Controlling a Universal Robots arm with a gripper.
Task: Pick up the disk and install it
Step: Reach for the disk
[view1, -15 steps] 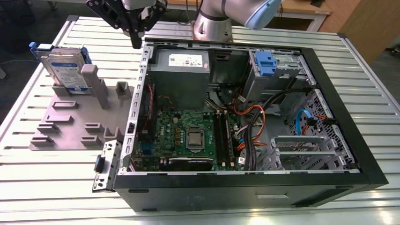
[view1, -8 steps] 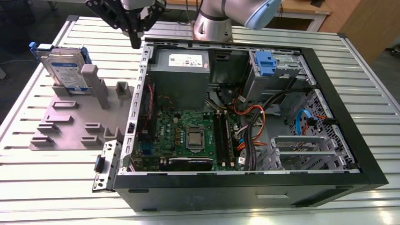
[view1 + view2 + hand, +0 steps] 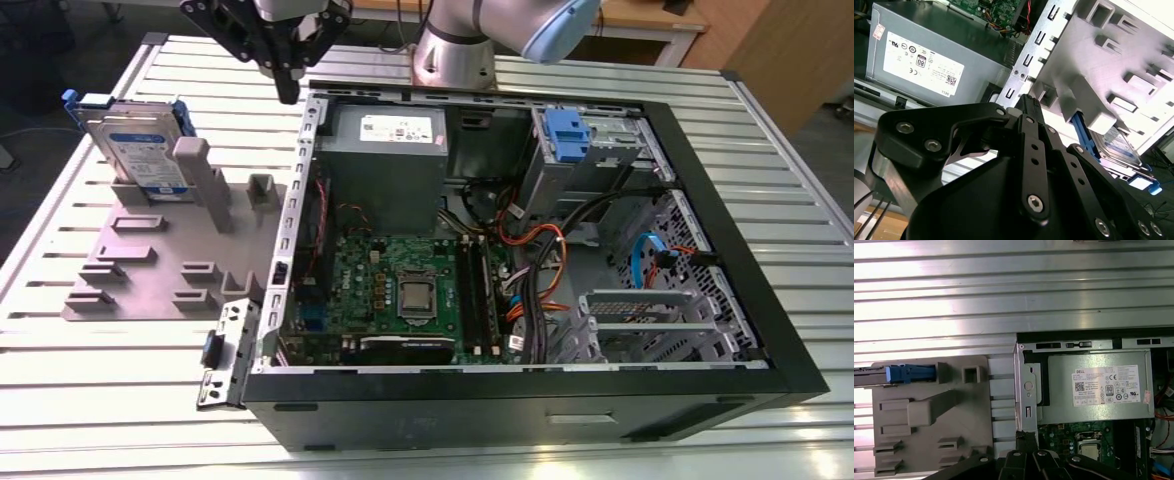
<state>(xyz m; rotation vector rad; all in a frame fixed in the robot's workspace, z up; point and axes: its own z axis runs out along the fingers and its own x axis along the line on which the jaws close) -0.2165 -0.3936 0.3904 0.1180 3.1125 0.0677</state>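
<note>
Silver rectangular hard disk in blue plastic carrier [image 3: 138,150]: stood upright in grey plastic fixture [image 3: 134,270], upper left. Black tool [image 3: 287,95]: fingers together, empty, apart from disk.

Silver arm [image 3: 454,55], blue joint cap [image 3: 561,30], black screw-studded claw [image 3: 286,90].

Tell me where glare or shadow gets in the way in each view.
First wrist view: strong glare bands wash out the ribbed table. Second wrist view: the grey fixture plate is overexposed in places, while the gripper is a dark mass in front. Exterior view: there is glare on the ribbed table, the disk is evenly lit, and there is mild shadow inside the computer case.
</note>
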